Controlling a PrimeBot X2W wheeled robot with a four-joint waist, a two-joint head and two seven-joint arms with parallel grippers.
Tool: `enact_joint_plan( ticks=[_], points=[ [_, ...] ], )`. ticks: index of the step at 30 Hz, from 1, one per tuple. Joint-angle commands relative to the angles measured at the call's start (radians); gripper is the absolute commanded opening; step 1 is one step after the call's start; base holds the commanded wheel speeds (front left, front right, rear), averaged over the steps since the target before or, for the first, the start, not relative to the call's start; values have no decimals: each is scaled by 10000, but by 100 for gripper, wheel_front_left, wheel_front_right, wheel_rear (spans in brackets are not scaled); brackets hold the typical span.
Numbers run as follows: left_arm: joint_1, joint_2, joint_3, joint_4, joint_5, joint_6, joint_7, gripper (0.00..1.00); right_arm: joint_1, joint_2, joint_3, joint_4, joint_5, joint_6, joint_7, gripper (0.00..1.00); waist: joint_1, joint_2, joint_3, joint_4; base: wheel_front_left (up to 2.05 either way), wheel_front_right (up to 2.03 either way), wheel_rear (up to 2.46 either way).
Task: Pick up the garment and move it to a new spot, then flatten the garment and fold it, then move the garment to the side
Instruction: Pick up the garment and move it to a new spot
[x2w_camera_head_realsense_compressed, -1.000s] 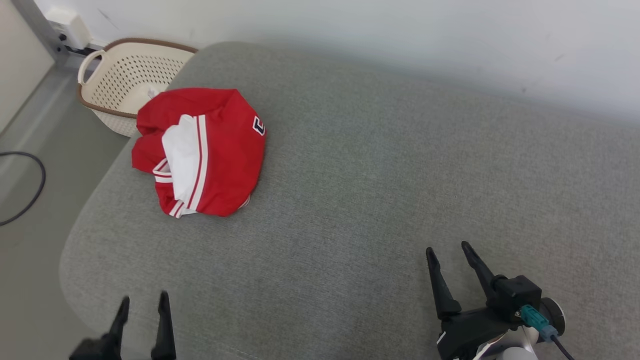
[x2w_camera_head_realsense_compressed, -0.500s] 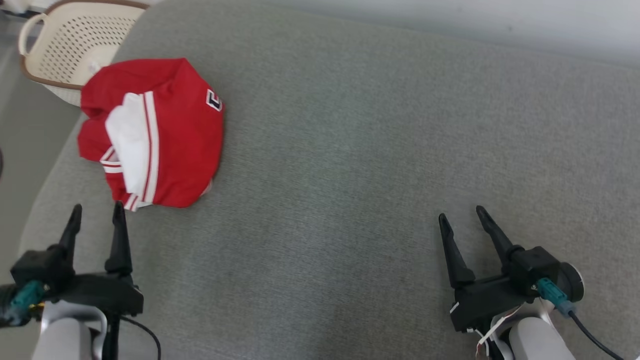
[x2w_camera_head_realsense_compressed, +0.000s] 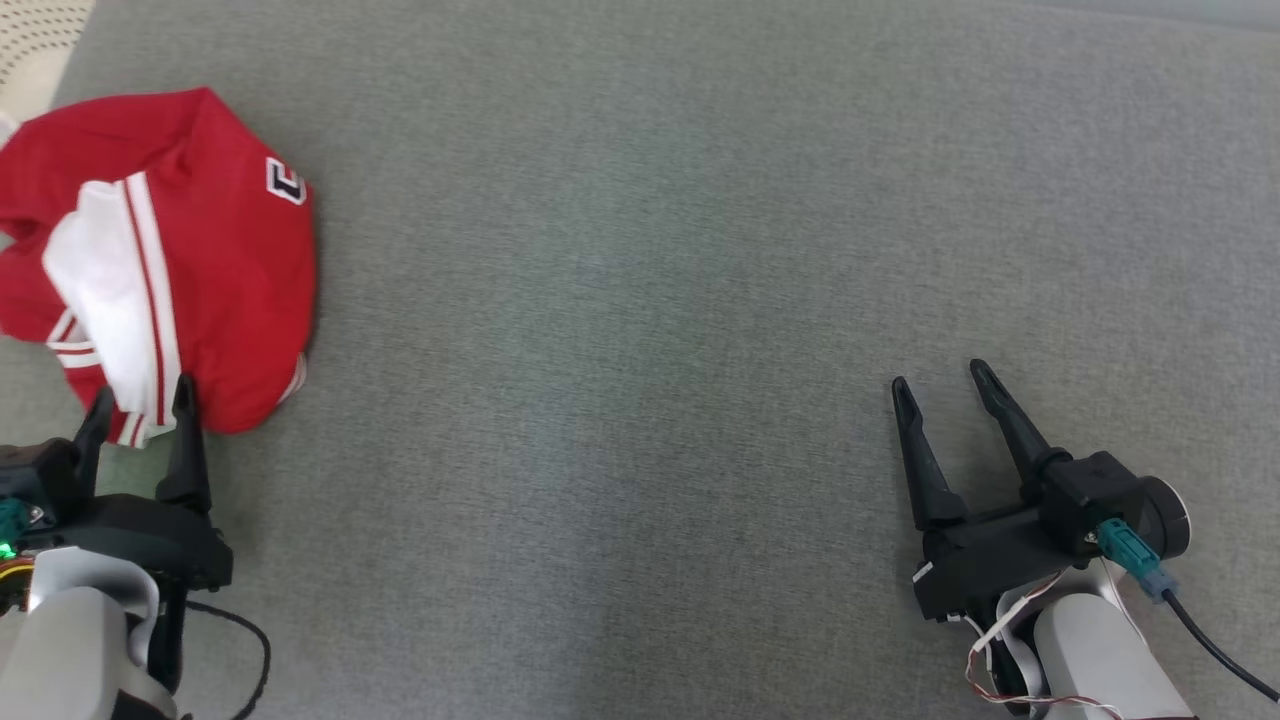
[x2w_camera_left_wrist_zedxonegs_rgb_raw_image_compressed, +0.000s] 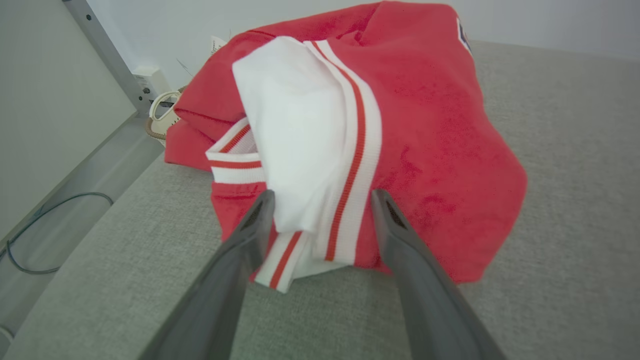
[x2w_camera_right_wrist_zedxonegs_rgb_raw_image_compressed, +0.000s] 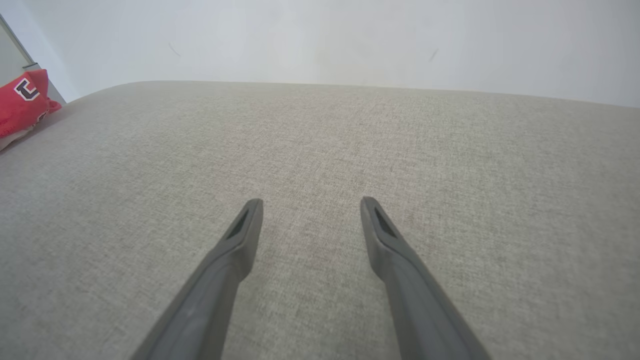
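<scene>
The red and white garment (x2w_camera_head_realsense_compressed: 220, 270) lies in a bunched heap on the grey cushion (x2w_camera_head_realsense_compressed: 700, 250), at about 10 o'clock in the head view. The left hand (x2w_camera_head_realsense_compressed: 141, 390) is right at the heap's 6 o'clock edge, so the garment is at its 12 o'clock. Its two fingers are spread wide, with the striped white hem showing between the tips. I cannot tell if they touch the cloth. The right hand (x2w_camera_head_realsense_compressed: 939, 374) is spread wide too, over bare cushion. The garment is well apart from it, at its 10 o'clock.

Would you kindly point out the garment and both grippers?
garment (x2w_camera_left_wrist_zedxonegs_rgb_raw_image_compressed: 440, 150), left wrist view, on its red body.
left gripper (x2w_camera_head_realsense_compressed: 142, 388), head view, midway between its open fingertips.
right gripper (x2w_camera_head_realsense_compressed: 938, 373), head view, midway between its open fingertips.
</scene>
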Motion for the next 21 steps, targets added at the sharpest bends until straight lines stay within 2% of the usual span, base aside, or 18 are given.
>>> enact_joint_plan(
  ticks=[1,4,13,19,20,21],
  points=[
    [-113,112,45,135,-37,-22,-8,100,5,-56,2,-8,68,0,-1,100,-2,-1,211,-258,0,0,0],
    [-493,293,90,965,-45,57,-8,100,1,-97,-18,1,67,0,0,100,-2,-1,294,-398,0,0,0],
    [-1372,883,196,2770,171,930,2,100,-68,-132,-34,-36,135,0,3,100,-2,-1,400,-670,0,0,0],
    [-1981,1061,-46,3825,146,715,180,100,-82,-123,-51,-52,148,0,4,100,-2,-1,505,-721,0,0,0],
    [-2123,1089,-118,4118,129,579,353,26,-140,-97,-49,-27,168,-1,4,100,-2,-1,514,-745,0,0,0],
    [-2184,1103,-120,4242,83,539,371,0,-160,-75,-47,-17,175,-1,4,100,-2,-1,504,-760,0,0,0]
  ],
)
